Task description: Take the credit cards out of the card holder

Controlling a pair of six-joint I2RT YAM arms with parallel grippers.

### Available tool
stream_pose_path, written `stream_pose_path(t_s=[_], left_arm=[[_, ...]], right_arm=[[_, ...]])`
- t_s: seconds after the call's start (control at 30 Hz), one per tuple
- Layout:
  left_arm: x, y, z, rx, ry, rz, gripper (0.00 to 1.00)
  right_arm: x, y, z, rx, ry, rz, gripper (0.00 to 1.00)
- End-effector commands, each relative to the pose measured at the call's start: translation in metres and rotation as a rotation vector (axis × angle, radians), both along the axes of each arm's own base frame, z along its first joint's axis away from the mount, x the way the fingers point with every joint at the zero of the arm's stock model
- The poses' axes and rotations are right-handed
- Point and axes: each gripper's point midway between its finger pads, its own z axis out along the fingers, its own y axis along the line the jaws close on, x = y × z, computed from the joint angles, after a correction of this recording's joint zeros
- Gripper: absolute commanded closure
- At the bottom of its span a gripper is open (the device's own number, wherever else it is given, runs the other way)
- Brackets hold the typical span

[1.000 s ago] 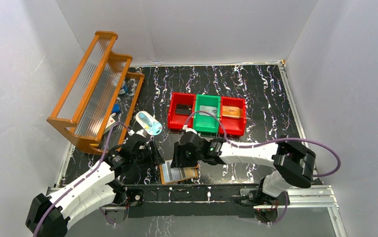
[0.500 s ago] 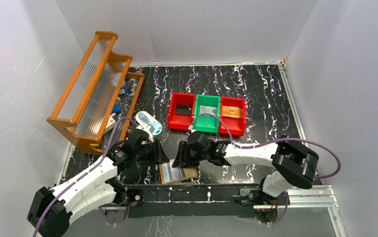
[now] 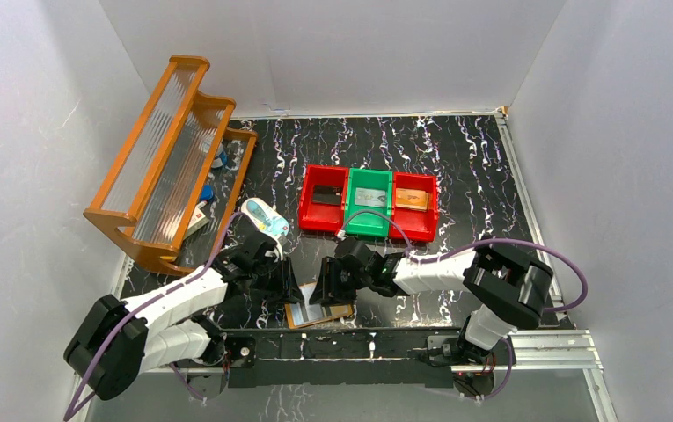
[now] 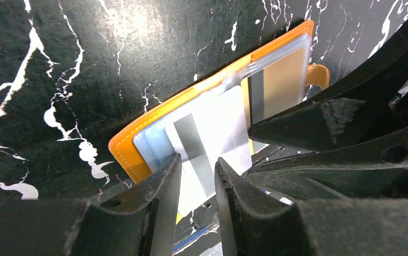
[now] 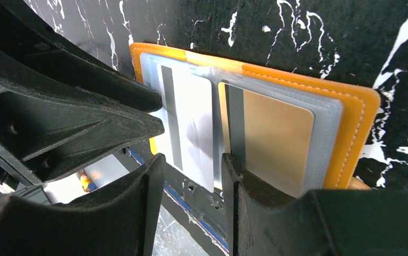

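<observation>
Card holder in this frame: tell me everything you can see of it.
The card holder is a flat orange sleeve with stitched edges, leather-like, with a small tab on one short edge. It lies on the black marbled table near its near edge, clear pockets facing up, showing a pale silvery card and a gold card. The left gripper and right gripper straddle the pale card's end; contact is unclear.

No text, number or logo is legible on the credit cards (image 4: 212,128) or card holder (image 4: 124,152).

Orange card holder (image 4: 122,152) flat, silver card (image 4: 217,125) protruding
</observation>
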Motion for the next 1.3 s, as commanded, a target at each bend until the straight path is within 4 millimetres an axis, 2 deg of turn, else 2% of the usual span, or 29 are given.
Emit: stream_pose_path(t_s=[0.0,0.17,0.3,0.5,0.73,0.93,1.1,1.27], left_arm=[[-0.008,0.007,-0.012,0.036,0.023,-0.004,0.72],[-0.012,0.012,-0.021,0.062,0.038,0.0,0.75],[-0.014,0.014,-0.024,0.074,0.047,0.0,0.78],[-0.013,0.018,-0.026,0.089,0.04,0.015,0.8],[-0.013,0.019,-0.026,0.1,0.04,0.01,0.81],[-0.01,0.018,-0.021,0.098,0.029,0.005,0.81],[-0.009,0.019,-0.017,0.102,0.02,0.009,0.81],[-0.003,0.013,0.003,0.071,-0.014,0.005,0.78]], right_arm=[[0.002,-0.007,-0.013,-0.044,0.012,-0.022,0.49],[-0.001,-0.003,-0.013,-0.012,0.016,-0.008,0.51],[0.0,0.001,-0.006,0.048,0.015,-0.014,0.58],[0.003,-0.005,-0.002,0.088,0.019,-0.038,0.67],[0.003,-0.003,0.012,0.204,0.029,-0.024,0.87],[0.002,-0.001,0.015,0.254,0.056,-0.02,0.92],[0.007,-0.011,0.011,0.217,0.038,-0.05,0.93],[0.012,-0.023,0.013,0.182,0.01,-0.067,0.93]])
